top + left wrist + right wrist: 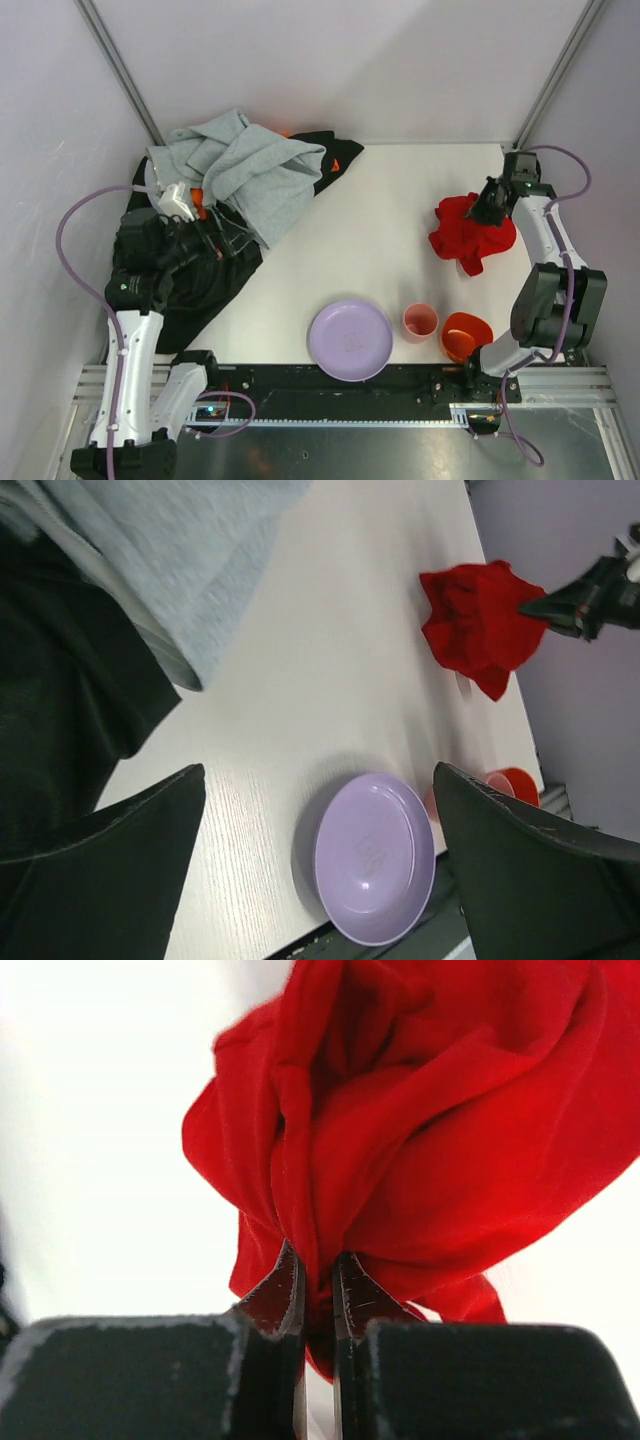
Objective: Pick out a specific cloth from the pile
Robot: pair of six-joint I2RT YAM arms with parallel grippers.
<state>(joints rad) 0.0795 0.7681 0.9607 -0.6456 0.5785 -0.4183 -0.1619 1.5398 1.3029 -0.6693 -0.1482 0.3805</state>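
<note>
Closest to the near edge, a lilac plate, a pink cup and an orange cup sit in a row on the tabletop. Beyond them on the right, the right end effector is clamped on a fold of the red cloth, which bunches out from its tips toward the middle, so that arm has it. Farthest off at the left, well apart from the cloth, lies the pile, with the left end effector spread wide over its black garment, holding nothing.

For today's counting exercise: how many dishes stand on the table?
3: a lilac plate at the middle of the near edge, a pink cup just right of it, an orange bowl right of that. More may hide under the clothes pile.
</note>
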